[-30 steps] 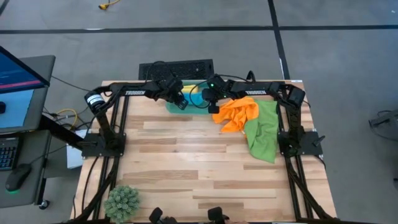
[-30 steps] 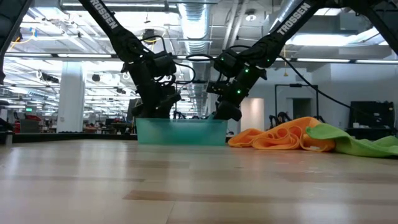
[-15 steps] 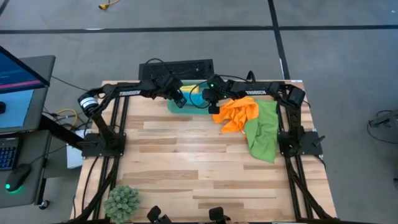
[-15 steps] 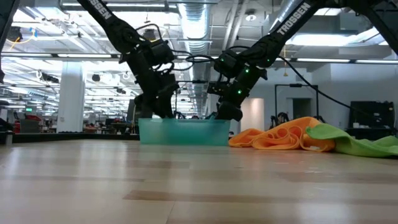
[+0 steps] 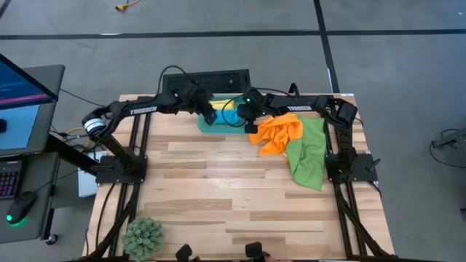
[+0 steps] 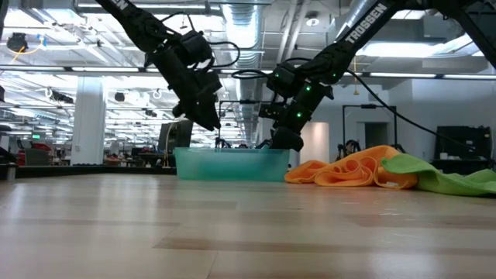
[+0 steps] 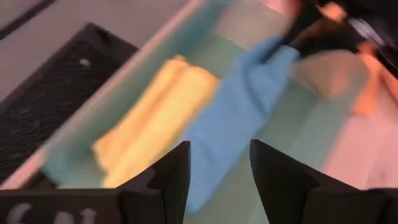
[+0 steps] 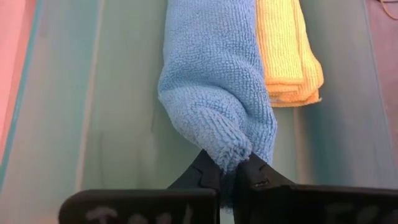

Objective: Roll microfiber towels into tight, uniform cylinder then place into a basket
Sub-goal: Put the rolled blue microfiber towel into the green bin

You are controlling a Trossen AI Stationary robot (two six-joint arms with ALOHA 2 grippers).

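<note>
The teal basket (image 5: pixel 218 125) (image 6: pixel 231 164) stands at the table's far edge. A rolled blue towel (image 8: pixel 217 81) (image 7: pixel 239 112) and a rolled yellow towel (image 8: pixel 287 50) (image 7: pixel 155 121) lie side by side on its floor. My right gripper (image 8: pixel 229 168) (image 5: pixel 251 125) is at the basket's right end, shut on the blue roll. My left gripper (image 7: pixel 219 158) (image 6: pixel 215 122) hangs open above the basket's left part and holds nothing. An orange towel (image 5: pixel 280 131) and a green towel (image 5: pixel 309 154) lie crumpled on the table to the right of the basket. My right gripper pinches the right end of the blue roll (image 8: pixel 231 154) between its two fingers. The fingers slant down from the table's right side and lie along the roll. The rest of the roll lies on the basket's floor next to the yellow roll.
A black grated rectangle (image 5: pixel 207 78) (image 7: pixel 50 106) lies just beyond the basket, off the table's far edge. A green spiky plant (image 5: pixel 142 236) sits at the near left corner. The wooden table (image 5: pixel 218 189) is bare in the middle and near part.
My left gripper has risen out of the basket's left end, and nothing hangs from it. My right gripper has kept still on the blue roll.
</note>
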